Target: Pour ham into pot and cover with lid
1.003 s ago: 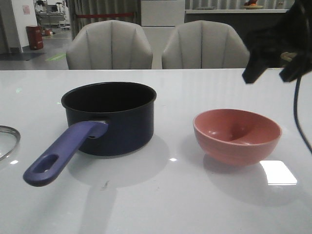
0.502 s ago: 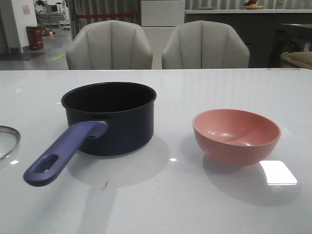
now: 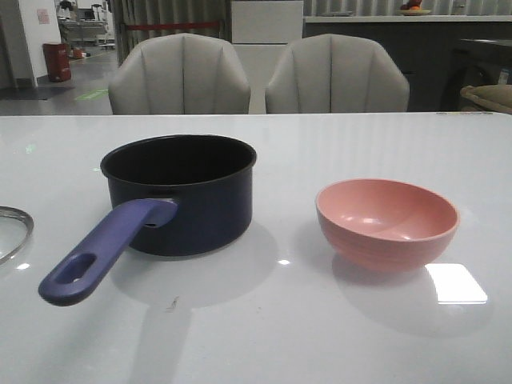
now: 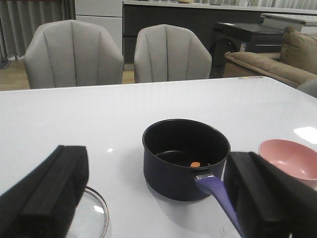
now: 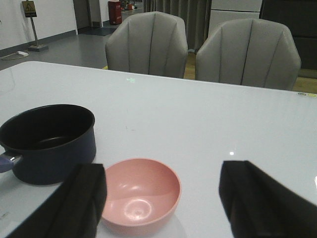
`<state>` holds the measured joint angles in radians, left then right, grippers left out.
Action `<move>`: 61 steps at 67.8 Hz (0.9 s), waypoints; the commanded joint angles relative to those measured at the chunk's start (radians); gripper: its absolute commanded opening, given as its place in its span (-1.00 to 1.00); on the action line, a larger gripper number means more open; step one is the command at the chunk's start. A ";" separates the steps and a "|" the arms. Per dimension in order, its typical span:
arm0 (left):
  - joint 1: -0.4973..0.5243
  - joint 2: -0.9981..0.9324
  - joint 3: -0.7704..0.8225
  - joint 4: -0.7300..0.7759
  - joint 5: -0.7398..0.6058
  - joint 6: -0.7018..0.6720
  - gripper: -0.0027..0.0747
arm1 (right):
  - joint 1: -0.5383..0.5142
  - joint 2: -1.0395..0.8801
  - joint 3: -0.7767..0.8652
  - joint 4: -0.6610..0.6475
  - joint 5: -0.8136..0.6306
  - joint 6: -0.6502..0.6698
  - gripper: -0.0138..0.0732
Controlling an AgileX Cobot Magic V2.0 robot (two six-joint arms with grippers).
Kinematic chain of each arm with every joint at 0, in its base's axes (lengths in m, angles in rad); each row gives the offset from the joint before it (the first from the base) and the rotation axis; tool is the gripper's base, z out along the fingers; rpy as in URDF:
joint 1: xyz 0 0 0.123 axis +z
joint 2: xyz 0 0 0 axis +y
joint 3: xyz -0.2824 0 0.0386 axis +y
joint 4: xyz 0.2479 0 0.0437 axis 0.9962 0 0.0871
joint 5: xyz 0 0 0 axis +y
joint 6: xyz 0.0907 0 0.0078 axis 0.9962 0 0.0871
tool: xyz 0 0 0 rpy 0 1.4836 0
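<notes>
One orange bit of ham [image 4: 195,164] already down in the pot [image 3: 182,192], pink bowl [image 3: 387,222] at centre right of the front view looking emptied. Only covering left, probably. Lid [image 3: 11,230] flat on the worktop [image 3: 264,336] at the far left edge, just beside the pot's handle [image 3: 104,250], which points toward lower left. Left tool [image 4: 148,198] spread wide, holding nothing, lid rim showing low between its fingers, so clearly the nearer arm. Right tool [image 5: 163,208] also spread and empty, drawn back from the bowl, well apart from the lid.
</notes>
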<state>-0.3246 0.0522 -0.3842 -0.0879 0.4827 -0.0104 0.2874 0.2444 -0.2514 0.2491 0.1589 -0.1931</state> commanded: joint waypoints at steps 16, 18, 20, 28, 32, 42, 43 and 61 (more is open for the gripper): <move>-0.007 0.014 -0.026 -0.010 -0.085 -0.002 0.63 | -0.001 0.001 0.022 0.006 -0.098 -0.012 0.59; -0.007 0.014 -0.026 -0.012 -0.085 -0.002 0.63 | -0.001 0.001 0.022 0.006 -0.098 -0.012 0.52; -0.007 0.014 -0.026 -0.014 -0.075 -0.002 0.63 | -0.001 0.001 0.022 0.006 -0.097 -0.012 0.43; -0.007 0.019 -0.023 -0.014 -0.036 -0.002 0.63 | -0.001 0.001 0.023 0.006 -0.094 -0.012 -0.21; -0.007 0.026 -0.014 -0.014 -0.036 -0.002 0.63 | -0.001 0.001 0.023 0.006 -0.092 -0.011 -0.39; -0.007 0.046 -0.011 -0.012 -0.072 -0.002 0.63 | -0.001 0.001 0.023 0.006 -0.089 -0.011 -0.31; -0.007 0.049 -0.014 -0.012 -0.073 -0.002 0.63 | -0.001 0.001 0.023 0.006 -0.089 -0.011 -0.31; -0.005 0.168 -0.096 -0.003 -0.069 -0.002 0.82 | -0.001 0.001 0.023 0.006 -0.089 -0.011 -0.31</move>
<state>-0.3246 0.1524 -0.4206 -0.0879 0.4904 -0.0104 0.2874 0.2363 -0.2009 0.2491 0.1466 -0.1931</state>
